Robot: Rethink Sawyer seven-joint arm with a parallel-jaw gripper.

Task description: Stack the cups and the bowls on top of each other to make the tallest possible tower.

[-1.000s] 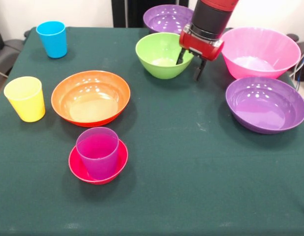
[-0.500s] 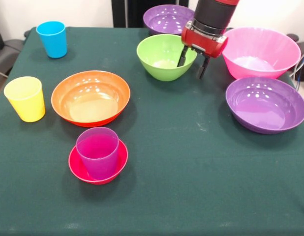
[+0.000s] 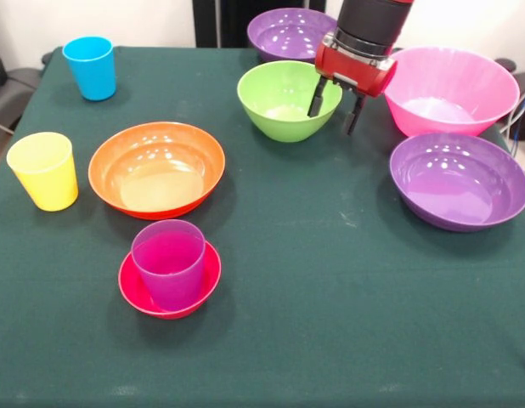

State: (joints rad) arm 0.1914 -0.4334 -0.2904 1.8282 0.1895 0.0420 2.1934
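Note:
My gripper is open and straddles the right rim of the lime green bowl, one finger inside and one outside. The purple cup stands upright in the small red bowl at the front, a two-piece tower. The wide orange bowl sits behind it. The yellow cup and the blue cup stand upright at the left. The big pink bowl and one purple bowl are at the right, the other purple bowl at the back. The small orange bowl does not show.
Everything stands on a dark green tablecloth. The pink bowl is close to the right of the gripper's outer finger. Cables hang past the table's right edge.
The gripper has moved a little up and to the right and its fingers have spread wider. The green bowl has shifted slightly to the right with it.

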